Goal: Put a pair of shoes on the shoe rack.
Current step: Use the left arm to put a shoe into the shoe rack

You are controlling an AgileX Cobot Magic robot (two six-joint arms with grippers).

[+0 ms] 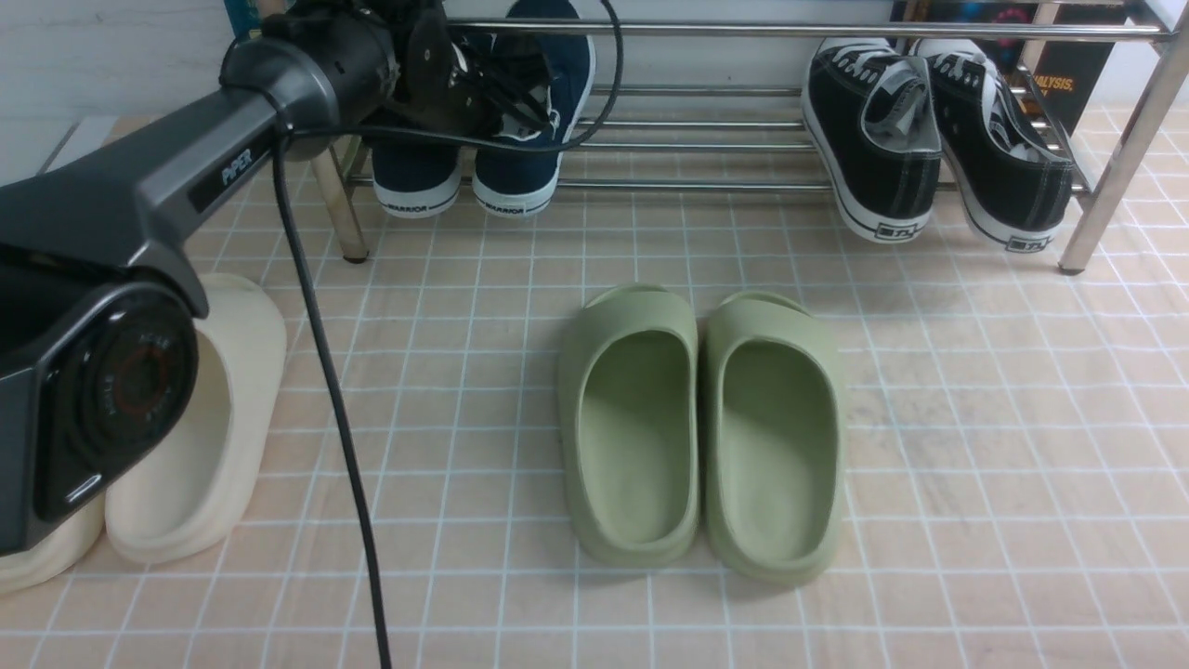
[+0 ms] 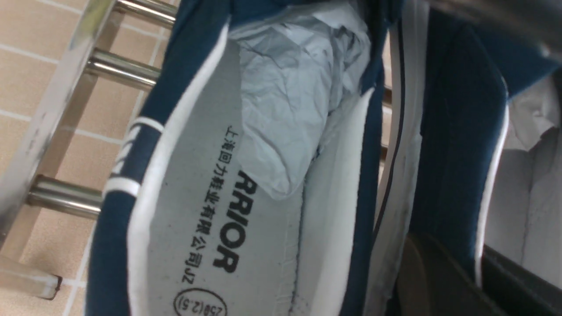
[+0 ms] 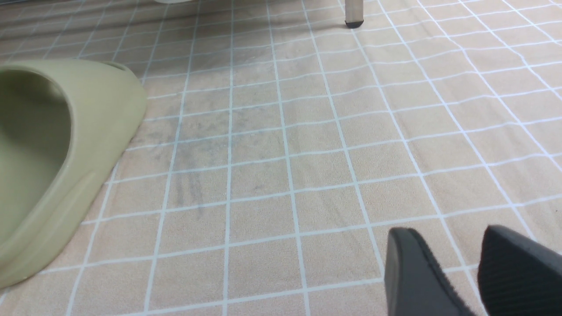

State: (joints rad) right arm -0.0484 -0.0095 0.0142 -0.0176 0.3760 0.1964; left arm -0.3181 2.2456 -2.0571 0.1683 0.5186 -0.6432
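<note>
Since the pair of navy-blue canvas slip-on shoes with white rubber soles (image 1: pixel 516 172) rests at the left end of the low chrome-tube shoe rack (image 1: pixel 706 184), placement appears complete or nearly so. The shoes sit side by side. Their long axes run front to back across the horizontal bars, with heels at the front bar toward the robot and toes up the slant toward the rear.

The left gripper (image 1: pixel 483 93) hangs directly above the shoe openings, far nearer than the right arm. In the left wrist view, dark fingers (image 2: pixel 513 285) flank the side wall of one shoe. The jaws clamp that wall.

The right gripper (image 3: pixel 445 235) hovers over bare tiled floor (image 3: pixel 281 175) near a green foam slide (image 3: pixel 52 153), jaws apart and empty, well apart from the shoes.

Any coming move therefore falls to the left arm. A withdrawal should run upward and back along the shoes' long axis, so neither heel is dragged off the front bar.
</note>
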